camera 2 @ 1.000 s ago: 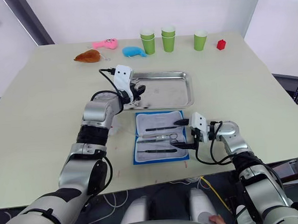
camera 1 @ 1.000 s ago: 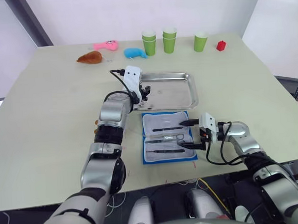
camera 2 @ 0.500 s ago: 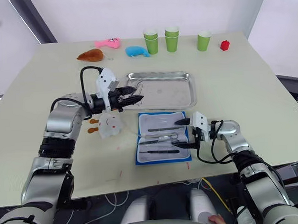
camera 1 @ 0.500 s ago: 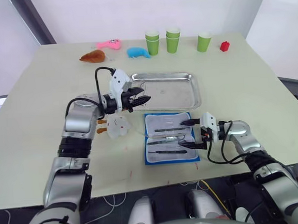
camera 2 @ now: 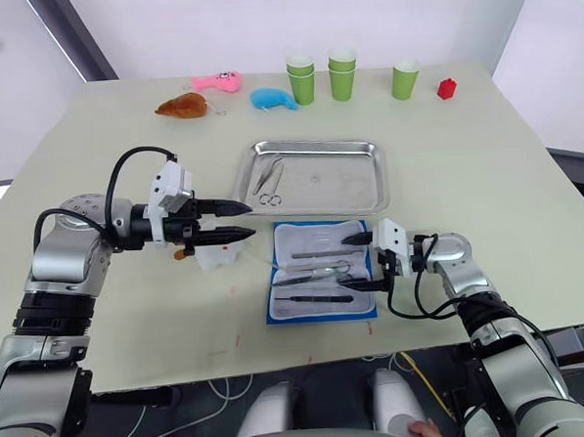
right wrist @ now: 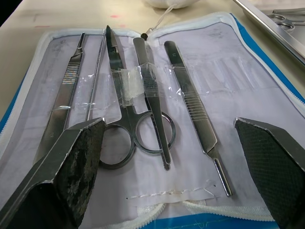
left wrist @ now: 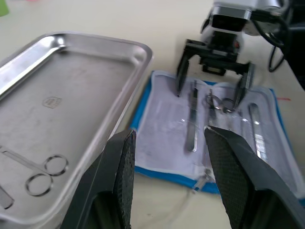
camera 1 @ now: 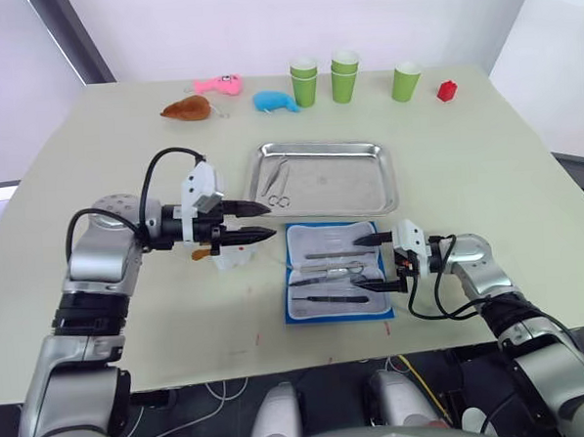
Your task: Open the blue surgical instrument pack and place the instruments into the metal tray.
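The left gripper hovers with jaws released and empty, left of the open blue surgical instrument pack. The metal tray lies just behind the pack, with scissors at its left end. Several instruments lie strapped in the pack's pale lining. The right gripper, jaws spread wide, sits over the pack's right edge, grasping nothing

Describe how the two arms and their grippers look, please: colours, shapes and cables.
Both arms are built of rounded silver-grey shells with black joints. Each wrist bears a small white box, and a black cable loops from it back along the arm. The left gripper and the right gripper each have two slim black fingers, and their pads are finely textured.
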`<state>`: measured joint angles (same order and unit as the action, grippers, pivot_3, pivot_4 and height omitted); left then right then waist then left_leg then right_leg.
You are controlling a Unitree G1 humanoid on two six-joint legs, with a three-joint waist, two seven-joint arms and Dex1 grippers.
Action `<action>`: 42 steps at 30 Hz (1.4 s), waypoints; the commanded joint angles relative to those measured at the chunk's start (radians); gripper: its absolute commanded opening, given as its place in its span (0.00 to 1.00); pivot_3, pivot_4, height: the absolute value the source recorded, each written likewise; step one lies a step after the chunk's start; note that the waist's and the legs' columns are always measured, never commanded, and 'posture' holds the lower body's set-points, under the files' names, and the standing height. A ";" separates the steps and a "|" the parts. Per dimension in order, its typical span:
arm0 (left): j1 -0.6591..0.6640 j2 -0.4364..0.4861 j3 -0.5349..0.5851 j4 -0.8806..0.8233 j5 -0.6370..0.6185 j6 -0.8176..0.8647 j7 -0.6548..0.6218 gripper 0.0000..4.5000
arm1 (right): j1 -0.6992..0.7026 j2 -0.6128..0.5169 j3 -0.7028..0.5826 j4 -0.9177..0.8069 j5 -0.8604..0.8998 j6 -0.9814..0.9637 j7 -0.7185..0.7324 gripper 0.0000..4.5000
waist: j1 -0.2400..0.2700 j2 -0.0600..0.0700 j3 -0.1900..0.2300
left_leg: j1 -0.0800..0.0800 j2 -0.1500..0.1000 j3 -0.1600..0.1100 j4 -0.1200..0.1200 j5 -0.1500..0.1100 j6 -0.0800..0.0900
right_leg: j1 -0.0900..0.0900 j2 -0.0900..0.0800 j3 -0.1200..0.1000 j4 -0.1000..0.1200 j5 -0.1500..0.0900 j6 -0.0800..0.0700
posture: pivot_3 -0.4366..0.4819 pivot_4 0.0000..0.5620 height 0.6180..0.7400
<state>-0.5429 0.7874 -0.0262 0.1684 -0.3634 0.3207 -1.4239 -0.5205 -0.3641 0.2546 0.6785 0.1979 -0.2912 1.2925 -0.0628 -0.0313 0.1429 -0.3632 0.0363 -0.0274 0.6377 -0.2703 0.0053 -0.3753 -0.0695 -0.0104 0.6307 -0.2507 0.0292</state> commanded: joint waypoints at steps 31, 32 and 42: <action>0.072 0.064 -0.023 -0.064 -0.093 -0.123 -0.191 0.95 | 0.129 -0.115 0.013 0.001 -0.086 0.054 0.019 1.00 | 0.031 0.004 -0.001 | -0.013 -0.017 -0.018 -0.003 0.000 0.000 | 0.000 -0.014 -0.005 -0.006 -0.008 0.009 | 0.48 0.27 1.00; 0.073 0.068 -0.030 -0.064 -0.095 -0.129 -0.191 0.95 | 0.133 -0.118 0.012 -0.005 -0.086 0.056 0.019 1.00 | 0.032 0.004 0.000 | -0.014 -0.018 -0.020 -0.003 0.000 0.000 | 0.000 -0.014 -0.005 -0.006 -0.008 0.009 | 0.48 0.27 1.00; 0.076 0.063 -0.061 -0.068 -0.099 -0.157 -0.191 0.95 | 0.173 -0.151 0.000 -0.068 -0.062 0.079 0.022 1.00 | 0.048 0.007 0.000 | -0.018 -0.028 -0.032 -0.002 0.000 0.001 | 0.001 -0.014 -0.005 -0.006 -0.012 0.018 | 0.48 0.27 1.00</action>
<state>-0.4663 0.8425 -0.0887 0.1284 -0.4375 0.1841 -1.5620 -0.4163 -0.4751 0.2160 0.5279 0.2375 -0.2692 1.3456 -0.0146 -0.0246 0.1431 -0.3812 0.0074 -0.0602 0.6352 -0.2700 0.0058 -0.3737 -0.0821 -0.0155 0.6251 -0.2634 0.0478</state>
